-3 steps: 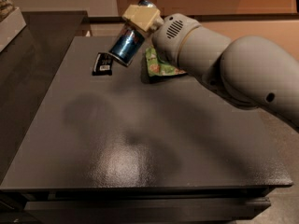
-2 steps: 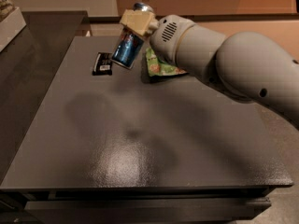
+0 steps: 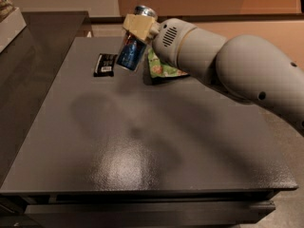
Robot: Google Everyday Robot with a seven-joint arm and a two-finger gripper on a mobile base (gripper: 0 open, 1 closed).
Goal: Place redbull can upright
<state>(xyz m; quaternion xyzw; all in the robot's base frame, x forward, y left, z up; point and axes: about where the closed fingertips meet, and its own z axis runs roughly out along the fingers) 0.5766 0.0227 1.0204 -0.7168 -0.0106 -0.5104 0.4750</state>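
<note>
One end effector (image 3: 138, 29), with pale tan fingers, is over the far part of a dark grey worktop (image 3: 142, 146), a little left of centre. Its fingers are clamped on a slim can (image 3: 129, 55), gripping it around the upper half. The can has blue and silver sides. It is tilted rather than upright: the shiny silver top points up and away to the right, and the bottom end hangs down toward the left. The lower end appears to be lifted clear of the worktop, though this is hard to judge from the angle.

A thick, rounded, light grey arm (image 3: 228, 65) reaches in from the right side and fills much of the upper right of the view.

Just left of the can's lower end, a small flat black wrapper (image 3: 104, 64) lies on the worktop. Just right of the can, partly hidden under the arm, lies a green snack bag (image 3: 160, 69). A soft shadow falls on the worktop in front of the can.
</note>
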